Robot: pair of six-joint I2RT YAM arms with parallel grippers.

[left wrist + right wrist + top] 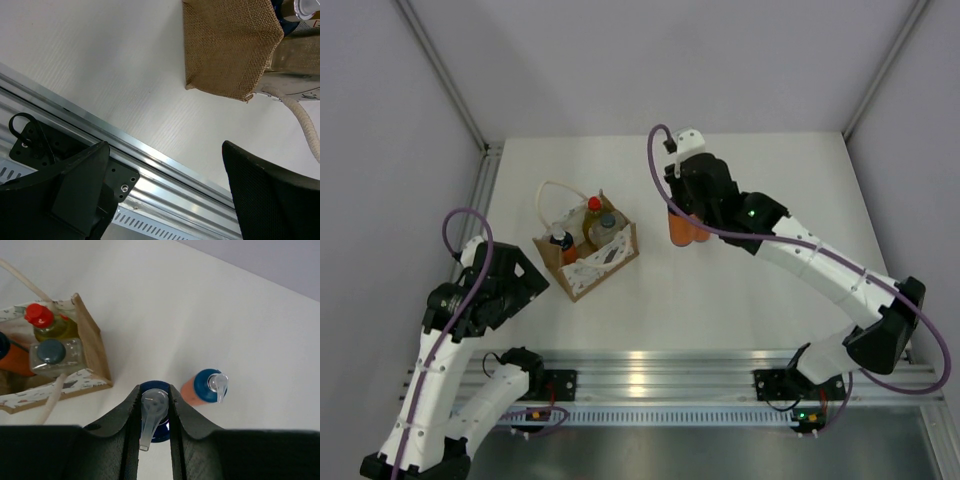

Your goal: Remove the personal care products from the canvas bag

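My right gripper (154, 396) is clamped on the blue pump cap of an orange bottle (161, 430), one finger on each side of the neck. It hangs over the white table (240, 330), to the right of the canvas bag (92, 350) and apart from it. Just beside the held bottle stands a second orange bottle (202, 388), upright on the table with its pump nozzle pointing towards me.

My left gripper (165, 150) is empty, its jaws wide apart. It hovers low near the bag's burlap corner without touching it, with the white rope handle (305, 120) trailing past its right finger.

By my reckoning two of the five products are out, or nearly so: one is set down and one is in my grip. Three are left inside the bag: the yellow bottle (42, 320) with the red cap, the pale bottle (52, 354) with the dark round cap, and a third orange bottle (11, 360).

I cannot tell whether the held bottle's base is already on the table. The fingers cover its body in the wrist view and the view from above shows it but not clearly how high it is. The third orange bottle is cut off at the frame edge, so its cap barely shows in that view. The floor of the bag is hidden beneath the bottles, so I cannot rule out something else lying down there.
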